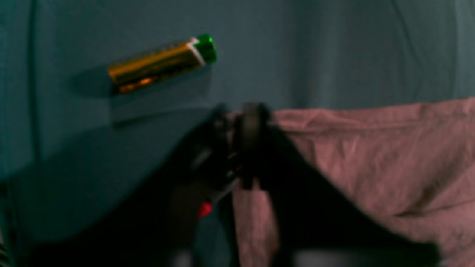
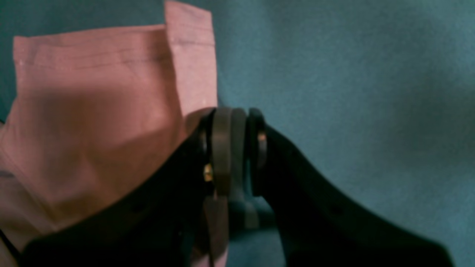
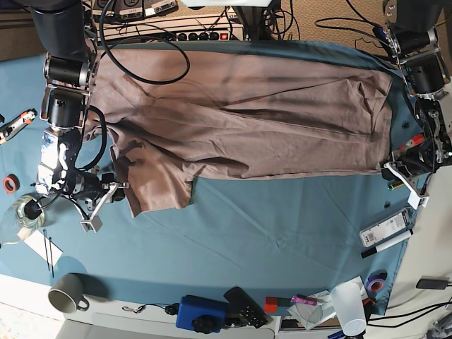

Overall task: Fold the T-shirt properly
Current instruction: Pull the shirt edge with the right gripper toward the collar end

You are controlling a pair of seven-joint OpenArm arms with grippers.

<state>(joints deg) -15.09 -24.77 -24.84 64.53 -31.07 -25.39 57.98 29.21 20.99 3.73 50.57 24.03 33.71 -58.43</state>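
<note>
- The T-shirt (image 3: 240,113) lies spread wide on the blue surface (image 3: 282,226). I think the folding is just starting.
- The right claw (image 2: 232,118) hovers by the sleeve edge, jaws nearly together.
- The left claw (image 1: 241,115) is nearly closed above the hem corner, beside a battery (image 1: 161,65).
- Next, both should grip, lift and fold over.

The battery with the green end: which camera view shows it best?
The left wrist view: the battery lies large on the tablecloth, beside the T-shirt. The base view shows only a tiny object there; the right wrist view shows none.
</note>
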